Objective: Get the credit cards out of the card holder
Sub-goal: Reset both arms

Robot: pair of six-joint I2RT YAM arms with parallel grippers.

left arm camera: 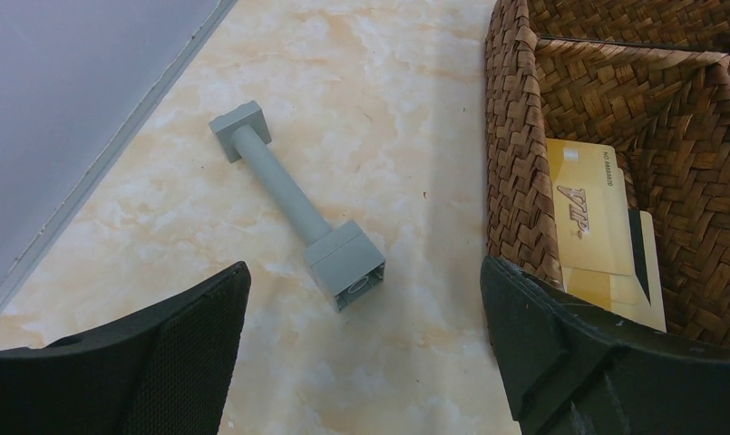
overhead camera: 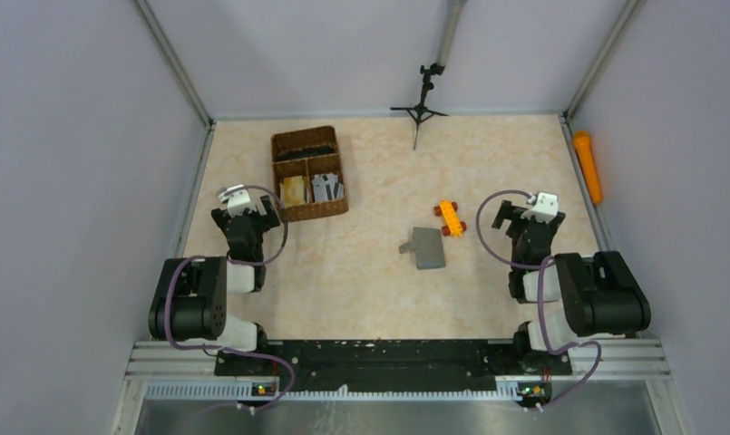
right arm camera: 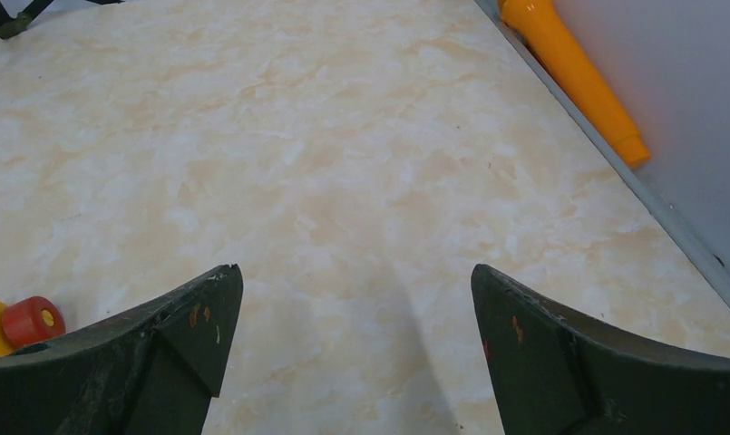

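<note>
Holder point(overhead camera: 428, 247): flat on the table point(overhead camera: 370, 290), about mid-width, closed as far as can be told, with a small grey tab sticking out on its left. Roughly square, the slightly longer side running near-to-far at a small tilt. Brick point(overhead camera: 449, 217) just beyond it, close but apart.

Lies to the left of the right gripper point(right arm camera: 356, 272) and a little nearer the bases; well to the right of the left gripper point(left arm camera: 363, 272). Nearer the right arm, so probably that arm's job: swing left and come down square to the holder's edges.

Both sets of jaws spread wide, gripping nothing.

Yellow cards point(left arm camera: 589, 217) in the near-left compartment of the basket point(overhead camera: 276, 168), grey cards point(overhead camera: 326, 187) in the compartment beside it. Judging by that, much of the emptying looks done. Cannot tell whether any card remains inside the holder.

Top view alone shows the holder; absent from both wrist views. Left wrist view adds the print on the yellow cards and a grey peg point(left arm camera: 293, 204) lying on the table just left of the basket, not made out from above. Right wrist view gives bare table, a red wheel point(right arm camera: 33, 320) at its left edge, tripod legs at the top left and an orange torch-shaped object along the right wall.
</note>
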